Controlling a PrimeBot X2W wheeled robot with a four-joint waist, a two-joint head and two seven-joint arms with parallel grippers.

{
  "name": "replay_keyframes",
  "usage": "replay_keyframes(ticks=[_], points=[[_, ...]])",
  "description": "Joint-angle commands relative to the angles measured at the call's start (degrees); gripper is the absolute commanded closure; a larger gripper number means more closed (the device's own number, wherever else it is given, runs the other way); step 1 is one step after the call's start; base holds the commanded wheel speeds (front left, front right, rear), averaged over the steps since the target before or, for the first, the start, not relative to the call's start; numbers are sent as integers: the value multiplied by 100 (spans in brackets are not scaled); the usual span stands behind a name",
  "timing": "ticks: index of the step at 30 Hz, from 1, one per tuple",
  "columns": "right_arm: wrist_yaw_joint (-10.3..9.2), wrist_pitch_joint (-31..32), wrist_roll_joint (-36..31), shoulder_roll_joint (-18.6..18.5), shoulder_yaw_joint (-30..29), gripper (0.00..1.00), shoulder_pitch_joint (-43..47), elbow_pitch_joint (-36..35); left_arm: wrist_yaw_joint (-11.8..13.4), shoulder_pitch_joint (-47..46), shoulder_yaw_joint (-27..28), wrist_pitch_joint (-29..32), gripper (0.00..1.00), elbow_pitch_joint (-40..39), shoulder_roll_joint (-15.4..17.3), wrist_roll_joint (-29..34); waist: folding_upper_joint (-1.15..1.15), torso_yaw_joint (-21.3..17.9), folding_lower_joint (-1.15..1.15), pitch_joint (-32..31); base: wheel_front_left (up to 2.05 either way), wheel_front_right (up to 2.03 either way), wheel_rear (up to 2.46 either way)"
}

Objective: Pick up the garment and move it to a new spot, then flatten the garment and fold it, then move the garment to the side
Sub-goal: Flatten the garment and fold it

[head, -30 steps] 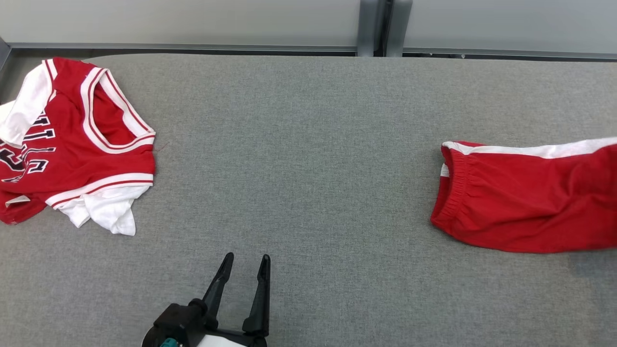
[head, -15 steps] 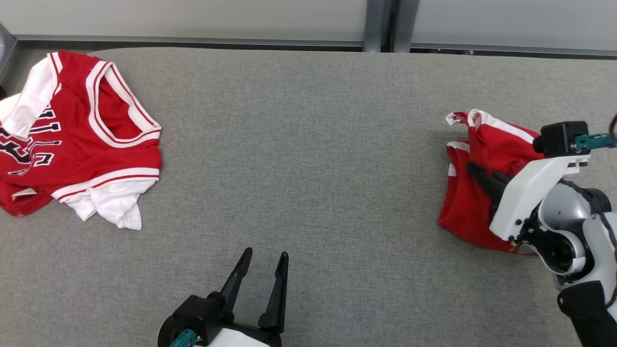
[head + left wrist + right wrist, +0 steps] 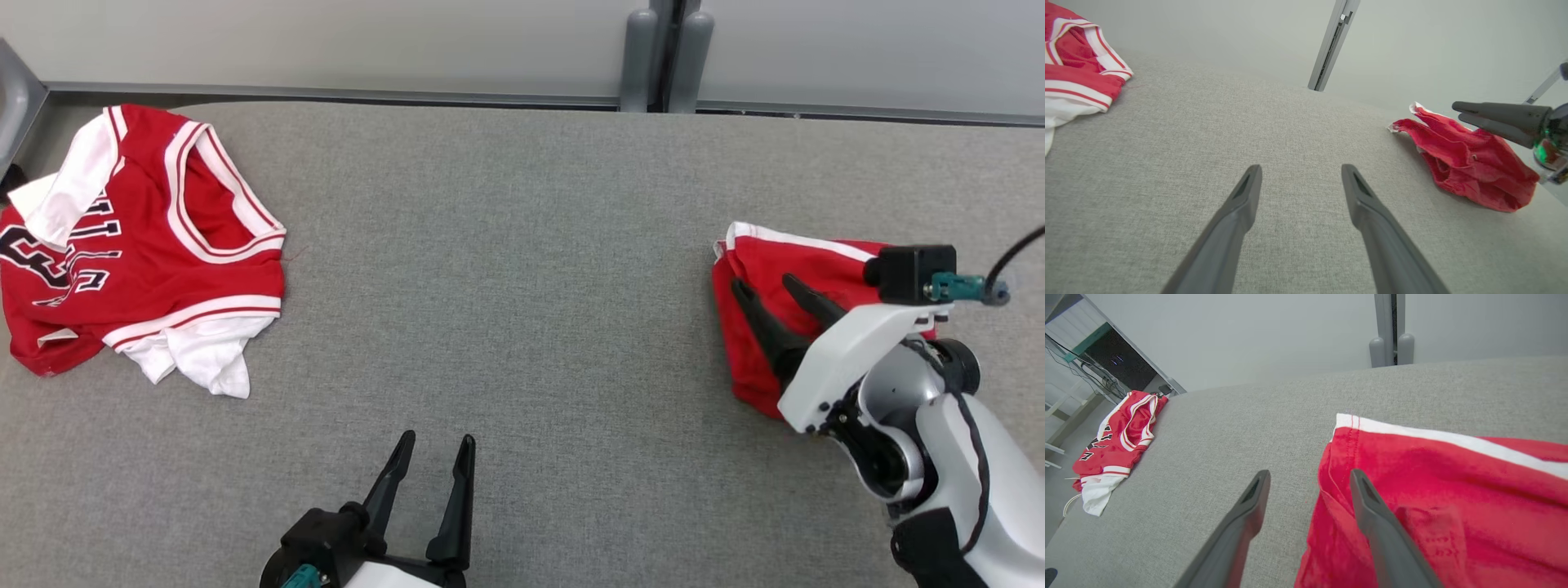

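Observation:
The garment [image 3: 784,257] is a pair of red shorts with a white stripe, lying bunched on the right side of the grey table [image 3: 506,286]. My right gripper [image 3: 761,282] hovers just over its left edge, open, with nothing between its fingers. In the right wrist view the garment [image 3: 1433,477] lies under the right finger, and the right gripper [image 3: 1309,473] straddles its hem. My left gripper [image 3: 438,438] stands open and empty near the table's front edge. The left wrist view shows the left gripper [image 3: 1301,167] over bare cloth, the garment [image 3: 1470,163] off to the right, and the right gripper [image 3: 1457,111] above it.
A red and white jersey [image 3: 147,245] with dark lettering lies crumpled at the table's far left, also seen as the jersey [image 3: 1118,437] in the right wrist view. A grey wall with a vertical post [image 3: 665,57] runs behind the table.
My right gripper, shut on the garment and holding its edge up a second and a half ago, has opened; the garment has dropped onto the table. The head camera has shifted. The left gripper holds still.

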Motion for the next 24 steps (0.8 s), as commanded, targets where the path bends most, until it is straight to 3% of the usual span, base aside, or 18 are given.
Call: replay_keyframes(ticks=[1, 7, 13, 18, 24], points=[[10, -209, -100, -142, 79, 0, 169, -136, -17, 41, 80, -25, 0, -2, 22, 64, 0, -122, 0, -133, 0, 0, 0], [10, -1522, -834, -648, -25, 0, 1080, -667, -44, 309, 421, -25, 0, -129, 56, 107, 0, -449, 0, -507, 0, 0, 0], [10, -2674, -1421, -685, -672, 0, 1991, -471, -94, 586, 744, -19, 0, -298, 31, 217, 0, -697, 0, -776, 0, 0, 0], [11, -2993, -1687, -558, -1120, 0, 2309, -130, -145, 770, 933, -19, 0, -397, -13, 327, 0, -798, 0, -870, 0, 0, 0], [11, -3104, -1739, -473, -1333, 0, 2079, -82, -180, 814, 1069, -19, 0, -539, -43, 454, 0, -806, 0, -787, 0, 0, 0]])
